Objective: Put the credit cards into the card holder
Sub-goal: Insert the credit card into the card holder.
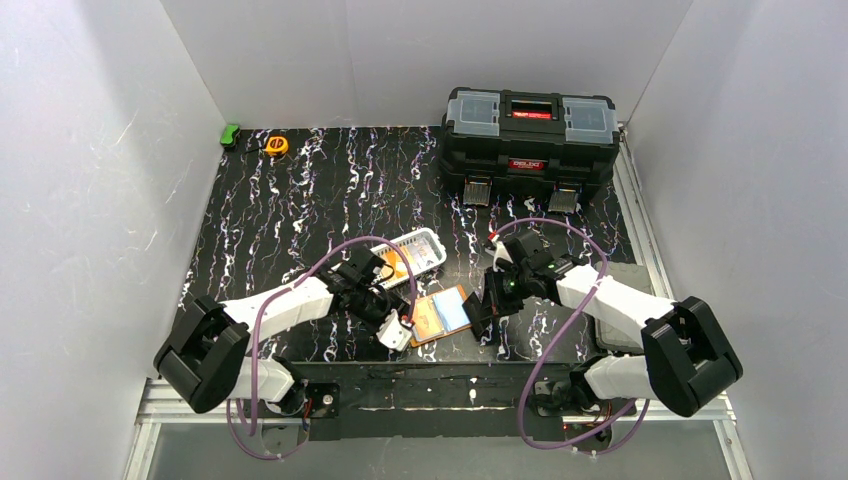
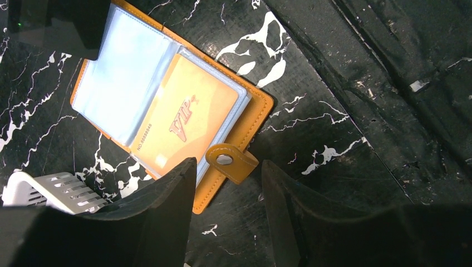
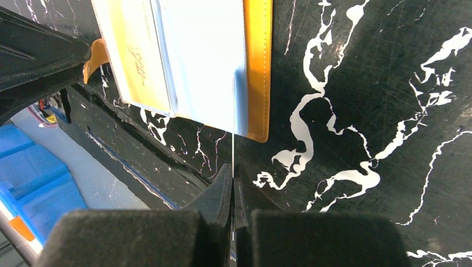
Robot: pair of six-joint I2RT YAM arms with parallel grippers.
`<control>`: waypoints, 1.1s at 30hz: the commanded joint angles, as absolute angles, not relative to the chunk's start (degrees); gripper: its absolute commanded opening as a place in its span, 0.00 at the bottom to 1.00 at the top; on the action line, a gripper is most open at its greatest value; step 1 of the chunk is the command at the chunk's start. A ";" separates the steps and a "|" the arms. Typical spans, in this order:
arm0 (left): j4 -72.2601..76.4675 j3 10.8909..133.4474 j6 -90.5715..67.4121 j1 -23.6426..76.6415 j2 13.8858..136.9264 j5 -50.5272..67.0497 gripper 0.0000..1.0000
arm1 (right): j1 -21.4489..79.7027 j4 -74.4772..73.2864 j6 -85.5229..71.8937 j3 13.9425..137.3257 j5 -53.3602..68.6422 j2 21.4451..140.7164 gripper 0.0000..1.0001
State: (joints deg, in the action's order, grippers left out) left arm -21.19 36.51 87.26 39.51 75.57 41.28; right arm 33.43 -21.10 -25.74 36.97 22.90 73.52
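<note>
Far left at the back, a small green thing (image 1: 231,134) and a yellow tape measure (image 1: 277,145) sit on the black marbled bench (image 1: 300,220), well apart from the rest.

Nearer the middle there's a white slotted basket (image 1: 437,243) w/ an orange card (image 1: 400,262) lying in it. Can't make out other cards in there from above.

The left end effector (image 1: 397,332) is just in front of the basket, at the left end of the card holder (image 1: 445,312). It's released: jaws apart, the holder's snap tab between them. Its wrist cam shows the holder's snap tab (image 2: 231,162) bent up at the holder's edge, in the gap.

The holder lies open and flat near the front edge of the bench, between the two arms. An orange VIP card (image 2: 186,117) sits inside a clear pocket on the tab side. The other page is pale blue.

The right end effector (image 3: 232,183) is at the holder's right end, clenched on a thin pale sheet (image 3: 232,153) seen edge-on. It runs up to the holder's edge. Can't tell if it's a card or a pocket leaf.

Back right stands a black toolbox (image 1: 530,140), well apart from the holder.
</note>
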 commanded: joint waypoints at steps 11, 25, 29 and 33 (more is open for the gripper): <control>-21.72 36.12 89.31 40.39 75.76 42.63 0.45 | 33.22 -22.05 -23.93 38.66 22.24 73.09 0.01; -21.03 36.03 90.09 40.71 76.38 42.06 0.43 | 33.22 -21.50 -23.75 37.76 23.62 74.06 0.01; -20.76 36.03 90.28 40.98 76.50 42.10 0.43 | 33.31 -21.09 -23.42 38.06 25.99 75.34 0.01; -20.40 35.81 90.61 41.08 76.73 41.84 0.43 | 33.31 -20.55 -22.59 38.53 29.99 76.99 0.01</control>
State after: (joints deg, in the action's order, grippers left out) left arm -19.84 36.34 89.60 40.69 76.62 40.80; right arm 33.39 -21.98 -24.01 36.97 25.08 75.55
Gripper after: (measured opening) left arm 0.435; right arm 0.030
